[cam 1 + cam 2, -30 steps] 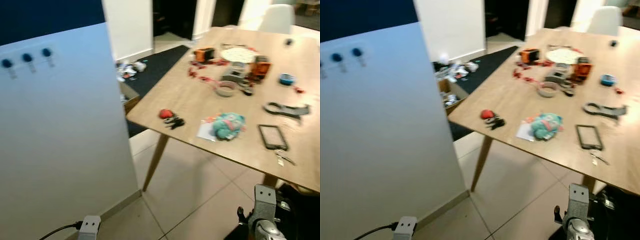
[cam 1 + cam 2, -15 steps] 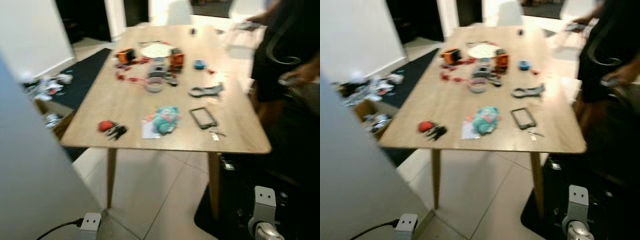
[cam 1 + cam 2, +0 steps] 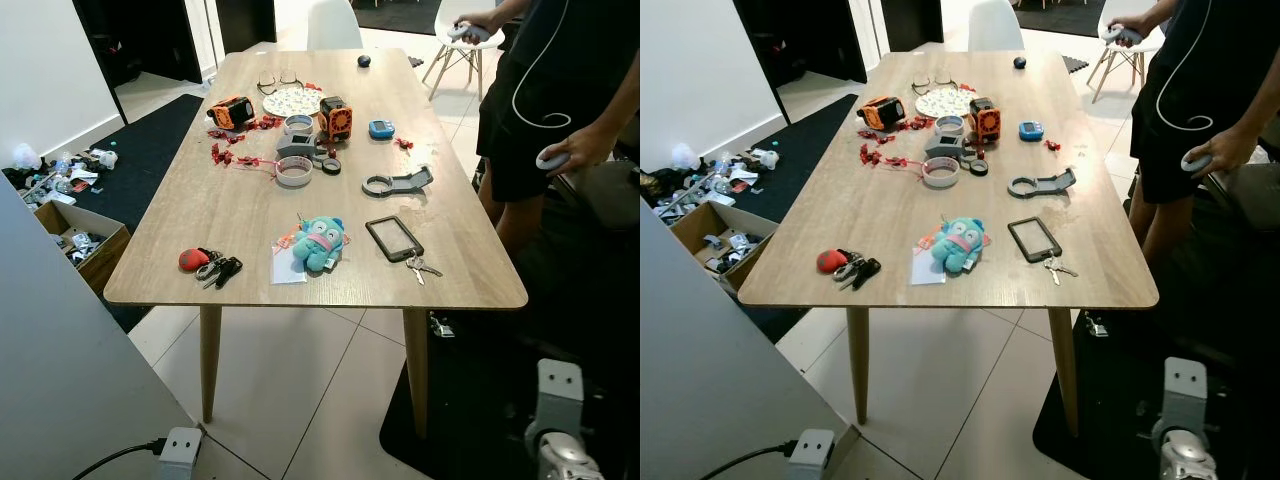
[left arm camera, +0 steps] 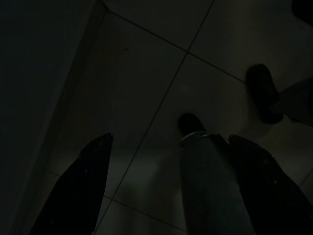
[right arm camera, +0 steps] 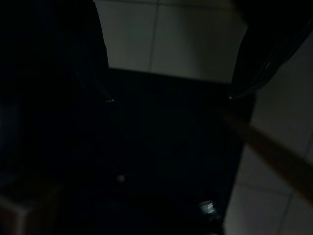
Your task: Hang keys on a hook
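Note:
A bunch of keys with a red fob [image 3: 207,265] lies near the front left corner of the wooden table [image 3: 250,210]. A second small set of keys [image 3: 420,266] lies beside a black phone [image 3: 393,238] near the front right. Both arms hang low in front of the table, the left arm [image 3: 180,445] and the right arm [image 3: 556,432]. In the dark left wrist view, my left gripper [image 4: 170,138] hangs open over floor tiles. My right gripper [image 5: 169,99] also hangs open, over a black mat.
A white panel [image 3: 60,360] stands close on my left. A person [image 3: 560,90] holding controllers stands at the table's right side. A teal plush toy [image 3: 320,243], tape rolls and small gadgets lie on the table. A cardboard box [image 3: 70,235] of clutter sits on the floor at left.
The camera has swung right: the panel with its hooks slid out to the left, the table is now centred and sharp, and the person has come into view.

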{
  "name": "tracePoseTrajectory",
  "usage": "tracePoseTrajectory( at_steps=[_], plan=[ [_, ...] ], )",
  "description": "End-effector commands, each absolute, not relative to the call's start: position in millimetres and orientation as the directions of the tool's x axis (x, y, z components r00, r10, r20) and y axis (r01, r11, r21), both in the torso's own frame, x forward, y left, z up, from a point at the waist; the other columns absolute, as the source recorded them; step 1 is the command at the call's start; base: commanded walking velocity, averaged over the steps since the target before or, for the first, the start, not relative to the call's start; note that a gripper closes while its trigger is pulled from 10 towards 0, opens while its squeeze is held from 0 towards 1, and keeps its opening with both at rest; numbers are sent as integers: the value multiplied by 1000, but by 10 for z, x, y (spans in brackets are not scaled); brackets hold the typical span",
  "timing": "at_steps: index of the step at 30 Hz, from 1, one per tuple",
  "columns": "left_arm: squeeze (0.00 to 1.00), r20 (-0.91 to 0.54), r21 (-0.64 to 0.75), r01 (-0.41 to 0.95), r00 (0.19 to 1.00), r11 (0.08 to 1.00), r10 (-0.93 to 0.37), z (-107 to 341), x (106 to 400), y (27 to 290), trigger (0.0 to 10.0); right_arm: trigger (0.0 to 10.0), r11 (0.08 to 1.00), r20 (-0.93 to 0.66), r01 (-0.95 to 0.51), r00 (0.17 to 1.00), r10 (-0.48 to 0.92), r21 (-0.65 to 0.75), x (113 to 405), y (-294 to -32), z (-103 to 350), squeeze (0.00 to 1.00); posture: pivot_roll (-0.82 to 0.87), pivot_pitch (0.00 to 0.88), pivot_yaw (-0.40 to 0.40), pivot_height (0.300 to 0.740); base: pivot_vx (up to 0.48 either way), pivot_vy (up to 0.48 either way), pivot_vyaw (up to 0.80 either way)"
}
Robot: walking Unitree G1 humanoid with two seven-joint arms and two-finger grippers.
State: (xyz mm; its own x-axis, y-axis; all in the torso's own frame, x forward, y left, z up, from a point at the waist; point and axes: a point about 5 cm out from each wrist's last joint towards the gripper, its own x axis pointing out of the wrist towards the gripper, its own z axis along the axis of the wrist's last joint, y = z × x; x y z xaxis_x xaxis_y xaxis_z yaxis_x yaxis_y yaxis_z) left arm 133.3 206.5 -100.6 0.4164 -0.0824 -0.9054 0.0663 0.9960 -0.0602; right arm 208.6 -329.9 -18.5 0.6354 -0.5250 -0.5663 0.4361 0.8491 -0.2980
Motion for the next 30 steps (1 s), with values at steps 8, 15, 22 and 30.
tracePoseTrajectory(
  at_steps=[8,15,22,30],
  plan=[
    [0,-918,-45,89,388,995,-76,-1023,1264,2104,10000,10000,798,-293,493,751,-591,-348,2517,-3559,415,0,-124,42,65,740,0,0,0],
    [0,-918,-48,91,388,995,-80,-1019,1277,2100,10000,10000,921,-54,302,945,-324,-247,3097,-3234,981,0,-131,47,73,740,0,0,0],
    [0,-916,-54,92,391,994,-86,-1017,1289,2089,10000,10000,982,72,35,997,-22,-183,3469,-2701,1325,0,-125,44,70,740,0,0,0],
    [0,-916,-57,86,392,995,-86,-1019,1284,2085,10000,10000,970,128,-183,970,205,-162,3610,-2333,1511,0,-115,43,66,740,0,0,0]
  ],
)
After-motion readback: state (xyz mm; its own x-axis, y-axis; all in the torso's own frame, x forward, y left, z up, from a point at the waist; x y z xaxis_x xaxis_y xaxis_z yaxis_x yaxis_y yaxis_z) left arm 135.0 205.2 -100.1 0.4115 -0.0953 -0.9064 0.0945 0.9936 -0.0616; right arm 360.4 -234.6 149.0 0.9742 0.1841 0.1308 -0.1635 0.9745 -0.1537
